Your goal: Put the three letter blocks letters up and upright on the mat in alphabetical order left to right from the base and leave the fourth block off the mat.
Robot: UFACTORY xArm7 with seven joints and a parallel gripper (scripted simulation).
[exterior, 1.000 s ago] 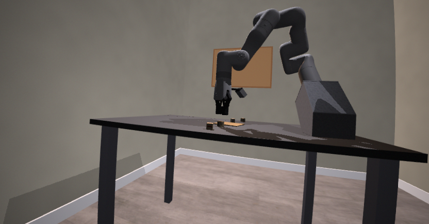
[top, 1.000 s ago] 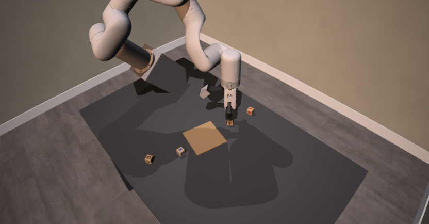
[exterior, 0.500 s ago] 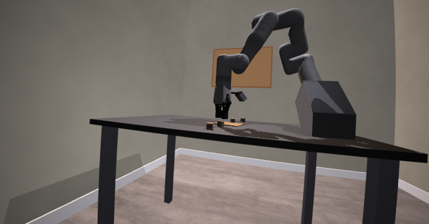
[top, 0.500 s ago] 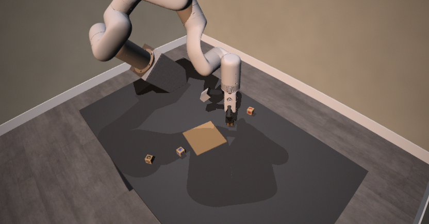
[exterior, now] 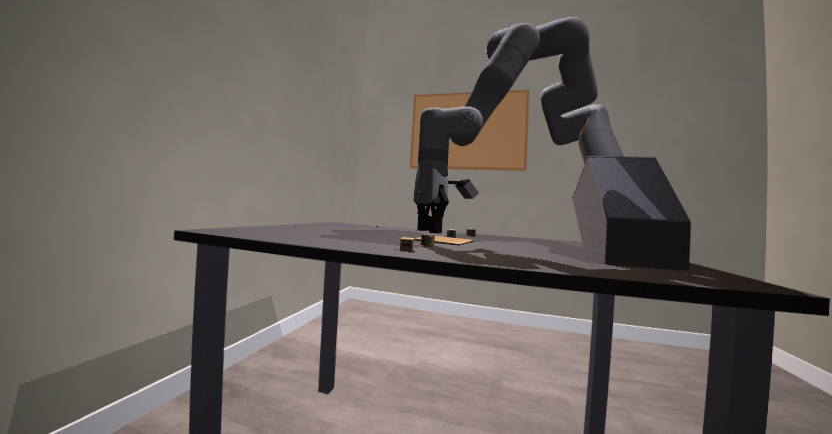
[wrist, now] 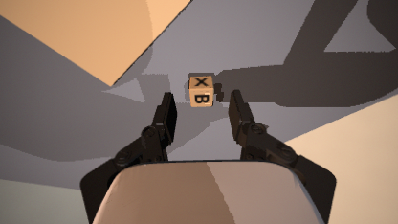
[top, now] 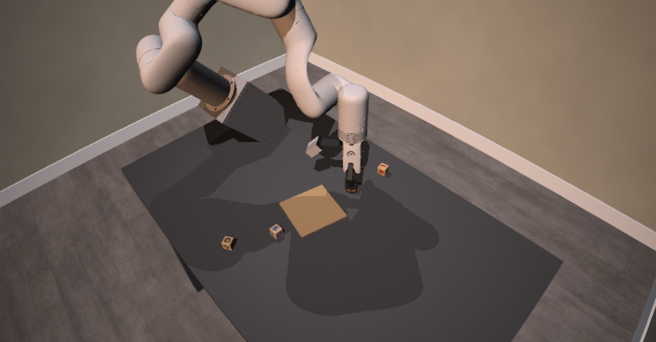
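A lettered block [top: 352, 191] [exterior: 427, 240] [wrist: 201, 91] stands on the table off the mat; the wrist view shows B on its apparent top and X on a side. My gripper [top: 351, 187] [exterior: 430, 230] [wrist: 202, 101] is open just above it, fingers on either side in the wrist view, holding nothing. The tan mat [top: 311, 216] [exterior: 459, 240] [wrist: 110, 38] lies flat with no block on it. A red-marked block [top: 382, 169] [exterior: 406, 244] stands beyond the gripper. A blue-marked block [top: 276, 231] stands near the mat's left corner. A dark-lettered block [top: 228, 242] stands farther left. Their top letters are uncertain.
The dark table [top: 481, 266] [exterior: 261, 236] carries everything. The robot's box-shaped base [top: 254, 110] [exterior: 645, 239] stands at its back edge. The wrist camera housing [top: 313, 147] [exterior: 467, 188] sticks out from the arm on the base side. Arm shadows cross the table and part of the mat.
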